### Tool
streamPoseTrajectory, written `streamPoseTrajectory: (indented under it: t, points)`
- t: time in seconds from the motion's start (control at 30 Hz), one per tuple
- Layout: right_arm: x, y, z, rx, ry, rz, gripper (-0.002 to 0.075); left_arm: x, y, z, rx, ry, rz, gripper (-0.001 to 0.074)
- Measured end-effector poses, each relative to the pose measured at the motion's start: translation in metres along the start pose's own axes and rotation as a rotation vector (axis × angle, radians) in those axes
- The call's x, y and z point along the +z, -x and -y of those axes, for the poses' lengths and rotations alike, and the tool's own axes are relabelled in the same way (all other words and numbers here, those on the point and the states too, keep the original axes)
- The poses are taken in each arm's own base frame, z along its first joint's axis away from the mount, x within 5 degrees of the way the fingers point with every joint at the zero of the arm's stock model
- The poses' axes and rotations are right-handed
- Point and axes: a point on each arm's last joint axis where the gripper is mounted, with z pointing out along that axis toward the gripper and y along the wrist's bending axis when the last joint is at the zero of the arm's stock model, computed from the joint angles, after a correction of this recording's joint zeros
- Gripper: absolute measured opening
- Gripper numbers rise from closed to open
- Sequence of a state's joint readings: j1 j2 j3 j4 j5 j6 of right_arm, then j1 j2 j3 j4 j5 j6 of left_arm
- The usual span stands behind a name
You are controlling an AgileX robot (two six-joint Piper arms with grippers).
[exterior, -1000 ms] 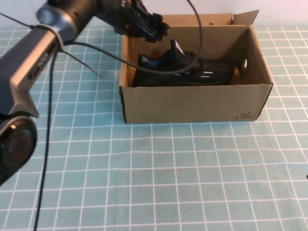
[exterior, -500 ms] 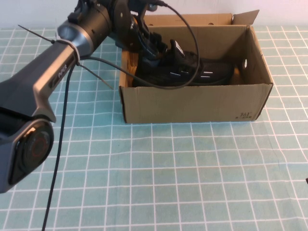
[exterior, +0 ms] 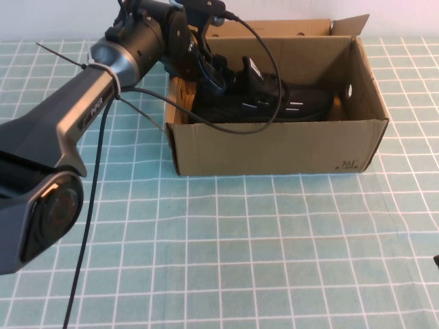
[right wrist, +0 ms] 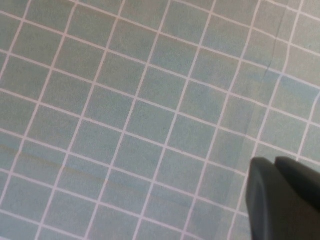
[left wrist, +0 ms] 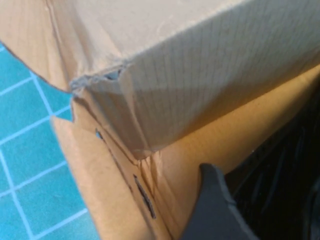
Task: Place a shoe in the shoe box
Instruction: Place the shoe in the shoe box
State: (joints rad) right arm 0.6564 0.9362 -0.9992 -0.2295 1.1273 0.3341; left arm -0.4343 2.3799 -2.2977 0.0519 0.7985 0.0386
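Note:
The black knit shoe (exterior: 274, 99) lies on its sole inside the open brown shoe box (exterior: 274, 147), toe toward the right wall. My left gripper (exterior: 212, 72) reaches down into the box's left end, at the shoe's heel and close to the left wall. In the left wrist view the box's torn corner (left wrist: 115, 85) fills the picture, and the dark shoe (left wrist: 280, 190) lies right beside the gripper. My right gripper (right wrist: 280, 170) is shut and empty, hovering over bare mat at the near right, far from the box.
The teal grid mat (exterior: 240, 260) covers the table. The box's flap (exterior: 350, 26) stands up at the back right corner. The left arm's cables (exterior: 89, 205) hang across the left side and loop over the box.
My left gripper has come down from above the box's back left corner into the box at the shoe's heel. The box's left end has shifted slightly left.

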Motion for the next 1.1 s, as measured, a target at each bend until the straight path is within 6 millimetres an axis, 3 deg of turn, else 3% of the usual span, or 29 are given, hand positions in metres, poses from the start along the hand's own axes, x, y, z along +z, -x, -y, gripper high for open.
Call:
streamPoseTrajectory:
  t: [0.47,0.83,1.1]
  points:
    - [0.0,0.0,0.0,-0.012,-0.004,0.005,-0.0009,-0.004,-0.001,0.0,-0.007,-0.005,-0.045,0.0382]
    - [0.0,0.002,0.0,-0.035,0.002,0.026,-0.0009,-0.023,0.006,0.0,-0.019,-0.02,-0.124,0.0381]
    - [0.0,0.002,0.0,-0.039,0.002,0.026,-0.0009,-0.026,0.01,0.001,-0.028,-0.031,-0.092,0.0381]
